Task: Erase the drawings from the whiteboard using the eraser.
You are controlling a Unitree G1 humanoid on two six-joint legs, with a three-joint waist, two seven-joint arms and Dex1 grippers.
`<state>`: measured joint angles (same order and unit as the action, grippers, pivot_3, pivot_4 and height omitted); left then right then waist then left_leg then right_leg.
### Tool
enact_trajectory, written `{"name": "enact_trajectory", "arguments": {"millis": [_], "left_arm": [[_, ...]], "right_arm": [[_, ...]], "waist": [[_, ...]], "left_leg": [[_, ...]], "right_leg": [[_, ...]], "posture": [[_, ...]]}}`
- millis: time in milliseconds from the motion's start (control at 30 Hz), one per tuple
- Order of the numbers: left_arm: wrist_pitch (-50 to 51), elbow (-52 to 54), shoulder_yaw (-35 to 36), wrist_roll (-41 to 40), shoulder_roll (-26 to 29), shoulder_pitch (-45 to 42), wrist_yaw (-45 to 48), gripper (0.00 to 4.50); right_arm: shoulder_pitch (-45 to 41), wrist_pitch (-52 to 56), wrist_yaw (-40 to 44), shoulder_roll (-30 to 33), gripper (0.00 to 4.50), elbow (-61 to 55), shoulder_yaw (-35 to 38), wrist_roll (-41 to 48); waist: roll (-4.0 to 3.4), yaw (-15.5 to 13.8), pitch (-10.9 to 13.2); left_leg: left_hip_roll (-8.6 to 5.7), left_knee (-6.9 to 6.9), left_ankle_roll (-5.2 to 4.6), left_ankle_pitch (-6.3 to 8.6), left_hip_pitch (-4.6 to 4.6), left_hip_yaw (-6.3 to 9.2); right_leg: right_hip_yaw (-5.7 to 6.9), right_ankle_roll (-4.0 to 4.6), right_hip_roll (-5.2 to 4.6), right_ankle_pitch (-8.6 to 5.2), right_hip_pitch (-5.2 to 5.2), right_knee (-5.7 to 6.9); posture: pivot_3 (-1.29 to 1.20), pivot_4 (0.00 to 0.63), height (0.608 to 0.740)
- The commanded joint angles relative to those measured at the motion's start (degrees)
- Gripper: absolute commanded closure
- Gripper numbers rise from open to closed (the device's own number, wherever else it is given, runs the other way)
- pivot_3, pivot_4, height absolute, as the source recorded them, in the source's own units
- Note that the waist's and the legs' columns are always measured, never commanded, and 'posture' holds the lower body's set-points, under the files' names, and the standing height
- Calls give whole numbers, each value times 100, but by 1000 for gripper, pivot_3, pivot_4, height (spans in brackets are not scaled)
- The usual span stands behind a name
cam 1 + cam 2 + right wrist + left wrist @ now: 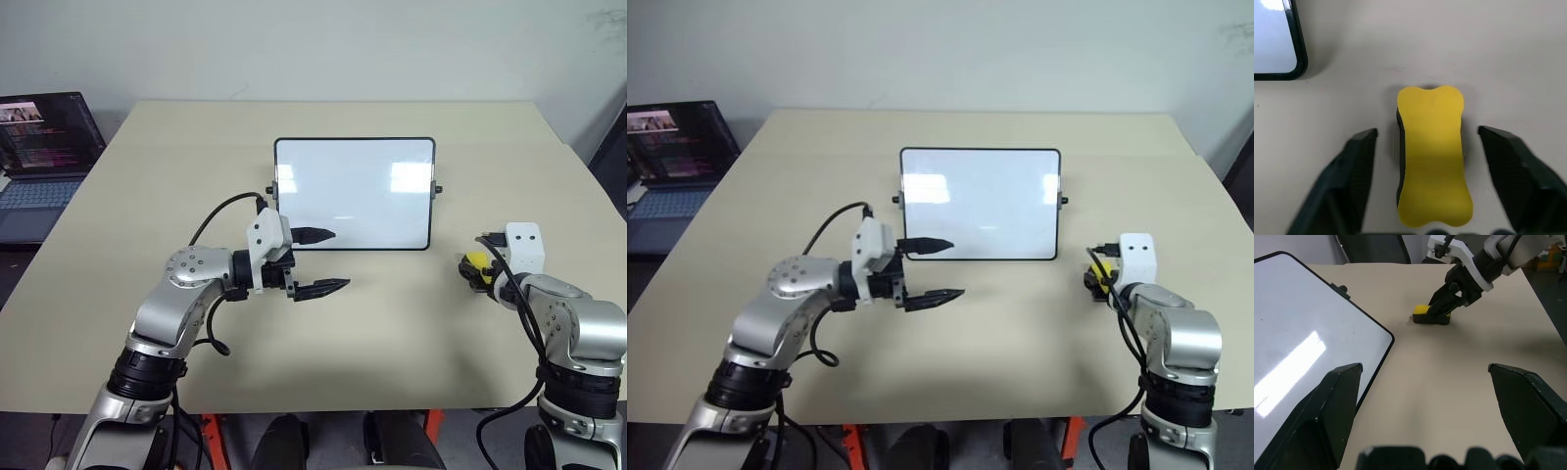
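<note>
On the table (147,176), from the head views, the whiteboard (355,193) stands upright near the middle, its face blank and glossy. The left gripper (323,260) hangs just before the board's lower left corner, fingers spread and grasping nothing. To the right of the board, apart from it, the eraser (476,262) lies on the table at the right gripper (1097,277). A laptop (44,157) sits off the table's far left edge.

In the left wrist view, the board (1308,347) fills one side, and beyond it the right gripper (1445,303) straddles the eraser (1422,310).

In the right wrist view, the eraser (1432,152) rests flat between the released fingers (1359,166), a gap on each side; the board's corner (1298,66) is near.
</note>
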<state>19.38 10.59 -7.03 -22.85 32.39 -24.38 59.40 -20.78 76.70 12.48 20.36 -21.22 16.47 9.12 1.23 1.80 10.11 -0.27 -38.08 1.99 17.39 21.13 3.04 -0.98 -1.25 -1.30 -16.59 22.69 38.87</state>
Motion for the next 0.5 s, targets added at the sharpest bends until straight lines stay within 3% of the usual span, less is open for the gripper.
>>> {"name": "enact_trajectory", "arguments": {"millis": [33, 267, 500], "left_arm": [[-144, 36, 116, -1, 21, -33, 6, 0], [65, 130, 383, -206, -86, 75, -305, 0], [541, 1043, 1224, -116, -264, 1106, -1852, 0]], "right_arm": [[-63, -79, -5, 91, 34, -89, 27, 62], [-135, 127, -137, -52, 34, -374, 221, 81], [-95, 317, -301, -404, 34, -1338, 1112, 199]], "waist": [[0, 0, 0], [0, 0, 0], [-1, 0, 0]], "left_leg": [[0, 0, 0, 0, 0, 0], [1, 0, 0, 0, 0, 0], [4, 1, 0, 0, 3, 2]], "right_leg": [[0, 0, 0, 0, 0, 0], [0, 0, 0, 0, 0, 1], [-3, -1, 0, 0, 4, 0]], "posture": [[0, 150, 740], [0, 150, 740], [0, 150, 740]]}}
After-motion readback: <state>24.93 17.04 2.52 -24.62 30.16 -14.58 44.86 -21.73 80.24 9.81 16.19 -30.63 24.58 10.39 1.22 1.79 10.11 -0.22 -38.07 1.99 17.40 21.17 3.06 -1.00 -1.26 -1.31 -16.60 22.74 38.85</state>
